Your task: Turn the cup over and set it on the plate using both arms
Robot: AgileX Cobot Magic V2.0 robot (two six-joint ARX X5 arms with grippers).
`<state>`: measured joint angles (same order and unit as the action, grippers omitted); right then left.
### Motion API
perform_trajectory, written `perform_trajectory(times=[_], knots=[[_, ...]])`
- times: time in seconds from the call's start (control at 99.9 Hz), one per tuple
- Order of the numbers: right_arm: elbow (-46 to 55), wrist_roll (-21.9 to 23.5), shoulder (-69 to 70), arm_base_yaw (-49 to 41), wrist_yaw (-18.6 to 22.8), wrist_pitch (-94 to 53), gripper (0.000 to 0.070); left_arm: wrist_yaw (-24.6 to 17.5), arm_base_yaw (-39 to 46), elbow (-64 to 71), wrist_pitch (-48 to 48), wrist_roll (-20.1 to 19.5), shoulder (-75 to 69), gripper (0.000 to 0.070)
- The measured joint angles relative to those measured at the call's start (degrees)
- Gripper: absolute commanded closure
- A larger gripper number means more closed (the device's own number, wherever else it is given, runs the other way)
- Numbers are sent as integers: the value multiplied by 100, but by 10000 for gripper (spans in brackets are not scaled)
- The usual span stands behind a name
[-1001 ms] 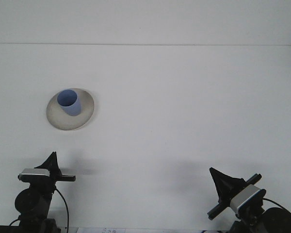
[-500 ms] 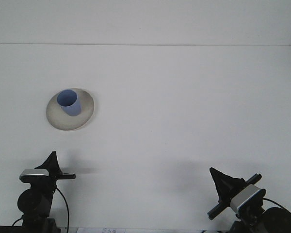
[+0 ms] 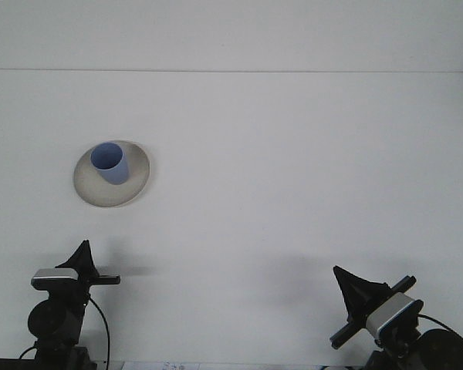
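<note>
- Two robot arms sit low at the near edge of a plain white table (image 3: 293,169), seen in the single front view looking forward over it.
- On the left half of the table, well away from both arms, rests a round, pale grey plate (image 3: 131,189).
- A light blue cup (image 3: 110,163) stands on the plate, its open mouth facing up, set near the plate's middle and touching it.
- Left gripper (image 3: 83,253) is at the bottom left, below the plate and well apart from it. Its dark fingers come to a point with no visible gap, so it looks closed, and it holds nothing.
- Right gripper (image 3: 347,281) is at the bottom right, far from the cup. Its fingers also meet in a point, closed and empty.
- My judgement: the cup is upright on the plate, so the task looks finished or very nearly so, with both arms parked.
- If any step remains, it is keeping the arms low and clear, so nothing nudges the cup, which sits near the plate's middle.
- No brand, label or writing can be read on the cup, the plate or the arms.
</note>
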<state>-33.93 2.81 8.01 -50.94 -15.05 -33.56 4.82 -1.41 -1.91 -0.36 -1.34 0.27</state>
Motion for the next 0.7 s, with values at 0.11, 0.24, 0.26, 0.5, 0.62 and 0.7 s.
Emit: perform_trajectory(times=[0.11, 0.24, 0.26, 0.5, 0.62, 0.7], knots=[[0, 0, 0, 0, -2, 0, 697, 0, 0, 0, 0, 0, 0, 685], [0, -4, 0, 57, 4, 0, 696, 0, 0, 0, -2, 0, 0, 685], [0, -17, 0, 114, 4, 0, 697, 0, 0, 0, -2, 0, 0, 685], [577, -157, -87, 1958, 127, 1169, 696, 0, 0, 0, -4, 0, 0, 685], [1491, -157, -247, 3335, 885, 1908, 697, 0, 0, 0, -2, 0, 0, 685], [2142, -149, -378, 4170, 1569, 2293, 697, 0, 0, 0, -2, 0, 0, 685]])
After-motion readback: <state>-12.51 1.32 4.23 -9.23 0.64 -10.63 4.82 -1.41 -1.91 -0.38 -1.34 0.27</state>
